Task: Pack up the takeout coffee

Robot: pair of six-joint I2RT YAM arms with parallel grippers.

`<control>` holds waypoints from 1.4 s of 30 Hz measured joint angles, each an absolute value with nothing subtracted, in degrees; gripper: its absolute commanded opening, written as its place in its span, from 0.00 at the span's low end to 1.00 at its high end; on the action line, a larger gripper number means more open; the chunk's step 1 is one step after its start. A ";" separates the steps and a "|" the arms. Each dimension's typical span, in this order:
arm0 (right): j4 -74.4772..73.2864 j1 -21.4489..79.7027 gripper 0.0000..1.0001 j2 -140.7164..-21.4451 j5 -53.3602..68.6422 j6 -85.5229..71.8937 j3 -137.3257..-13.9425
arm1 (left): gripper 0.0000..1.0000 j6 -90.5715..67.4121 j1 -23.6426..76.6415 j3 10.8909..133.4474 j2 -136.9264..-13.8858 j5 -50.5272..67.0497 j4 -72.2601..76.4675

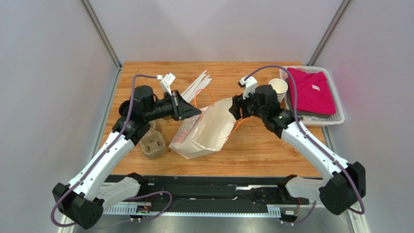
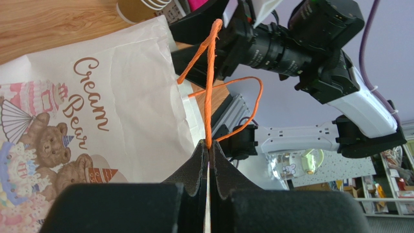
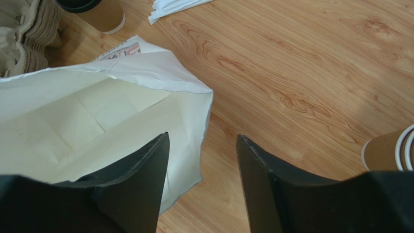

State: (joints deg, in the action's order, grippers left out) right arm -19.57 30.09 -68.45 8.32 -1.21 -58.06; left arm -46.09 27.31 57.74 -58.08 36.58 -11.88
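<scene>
The takeout coffee [image 3: 104,14], a tan kraft cup with a black lid, shows only at the top left of the right wrist view, beyond the bag. A white paper bag [image 1: 206,131] printed with bears lies tilted mid-table, its mouth toward the right arm. My left gripper [image 2: 209,144] is shut on the bag's orange cord handle [image 2: 210,82] and holds it up. The right gripper [image 3: 201,141] stands open at the bag's mouth. Its left finger is over the bag's pale inside [image 3: 73,126], and the bag's rim corner lies between the fingers.
A grey-brown pulp cup tray [image 1: 151,143] sits left of the bag, by the left arm. White sticks [image 1: 197,85] lie at the back. A stack of lidless cups [image 1: 279,90] stands beside a white basket [image 1: 337,116] holding pink cloth at the right.
</scene>
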 measured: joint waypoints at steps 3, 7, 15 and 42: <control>-18.85 29.26 0.17 -70.24 9.34 -0.47 -58.83 | 0.00 -46.65 27.29 57.74 -58.11 37.32 -11.07; -19.09 28.34 0.00 -70.94 11.40 1.50 -59.88 | 0.02 -47.35 26.74 57.74 -58.24 37.63 -10.85; -26.35 27.79 0.00 -67.22 14.31 8.03 -64.47 | 0.73 -45.71 24.29 57.74 -58.11 37.17 -14.04; -50.04 28.97 0.00 -67.51 9.54 11.07 -73.78 | 0.74 32.40 -21.82 68.97 -77.25 31.00 -66.57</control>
